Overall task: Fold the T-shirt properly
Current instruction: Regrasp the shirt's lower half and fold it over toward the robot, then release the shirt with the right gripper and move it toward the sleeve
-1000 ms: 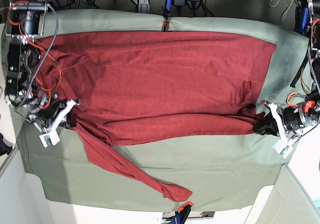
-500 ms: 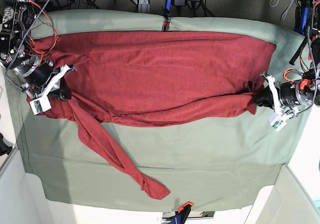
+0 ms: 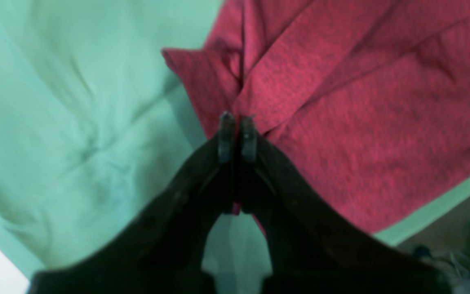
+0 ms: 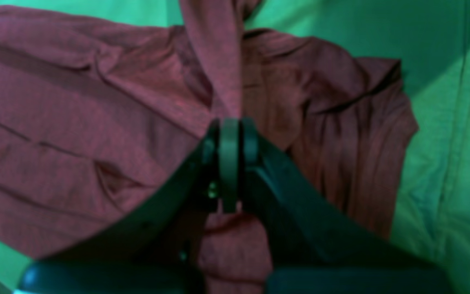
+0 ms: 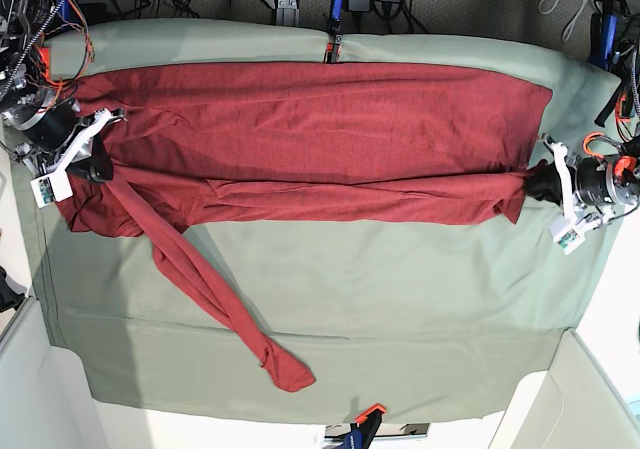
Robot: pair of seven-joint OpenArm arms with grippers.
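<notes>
The dark red T-shirt (image 5: 320, 139) lies stretched across the far half of the table, its near edge drawn up over the body in a long fold. One long sleeve (image 5: 215, 304) trails diagonally toward the near edge. At the base view's right end, my left gripper (image 5: 537, 184) is shut on the shirt's edge. The left wrist view shows its fingertips (image 3: 237, 122) pinching red fabric (image 3: 361, 122). My right gripper (image 5: 103, 169) at the left end is shut on the shirt near the sleeve's root. In the right wrist view it (image 4: 231, 126) clamps a raised strip of fabric (image 4: 96, 122).
A pale sage-green cloth (image 5: 400, 319) covers the table under the shirt. A blue-black clamp (image 5: 333, 34) holds its far edge and an orange-black clamp (image 5: 365, 419) sits at the near edge. White walls stand at the near corners; cables hang behind.
Both grippers have carried the shirt's near edge toward the far side, narrowing the shirt into a band. The trailing sleeve has been dragged up and to the left.
</notes>
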